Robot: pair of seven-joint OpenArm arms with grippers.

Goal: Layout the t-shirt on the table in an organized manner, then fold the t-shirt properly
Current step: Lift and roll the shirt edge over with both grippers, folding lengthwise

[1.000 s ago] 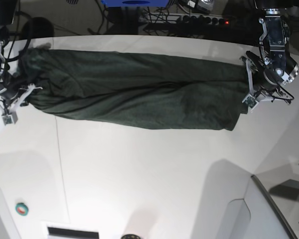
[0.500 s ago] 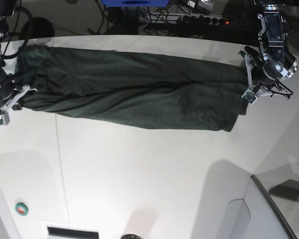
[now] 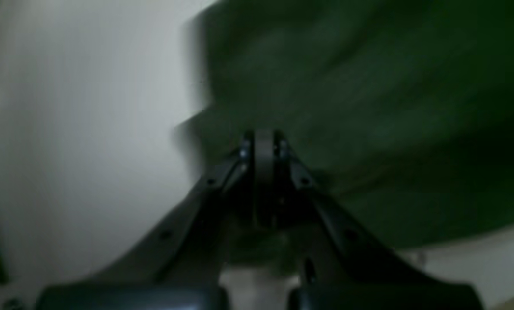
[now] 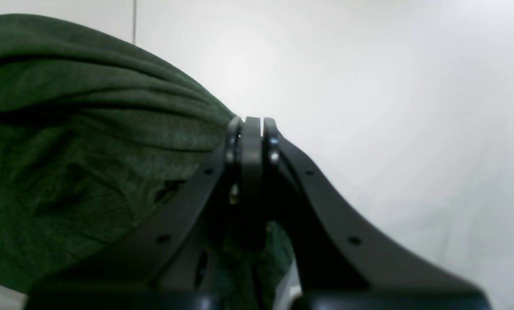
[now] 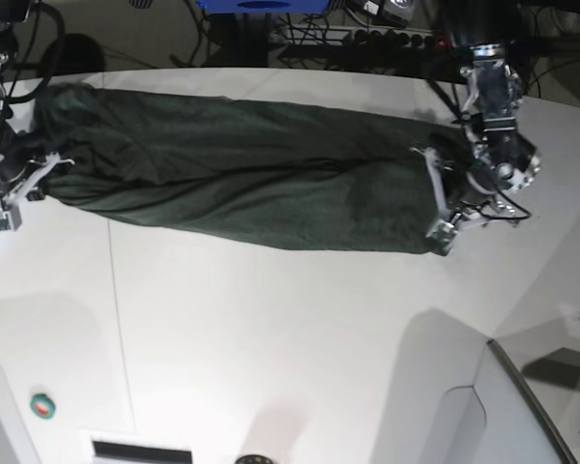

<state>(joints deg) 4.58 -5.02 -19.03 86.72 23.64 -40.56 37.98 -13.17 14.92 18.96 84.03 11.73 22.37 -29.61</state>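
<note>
The t-shirt (image 5: pixel 242 179) lies stretched as a long, rumpled dark green band across the far half of the table (image 5: pixel 290 348), running from the far left edge toward the right. I hold it at both ends.

My left gripper (image 5: pixel 443 205) is at the right end of the band, its fingers pressed together on the cloth. In the left wrist view, my left gripper (image 3: pixel 263 146) shows no gap at the tips; green fabric fills the area beyond and to the right, though that view is blurred.

My right gripper (image 5: pixel 24 179) is at the left end, near the table's left edge. In the right wrist view, my right gripper (image 4: pixel 250 129) is likewise pinched, with folds of the t-shirt (image 4: pixel 76 163) bunched to its left and cloth visible beneath the fingers (image 4: pixel 233 142). Bare white table (image 4: pixel 390 107) lies to the right.
</note>
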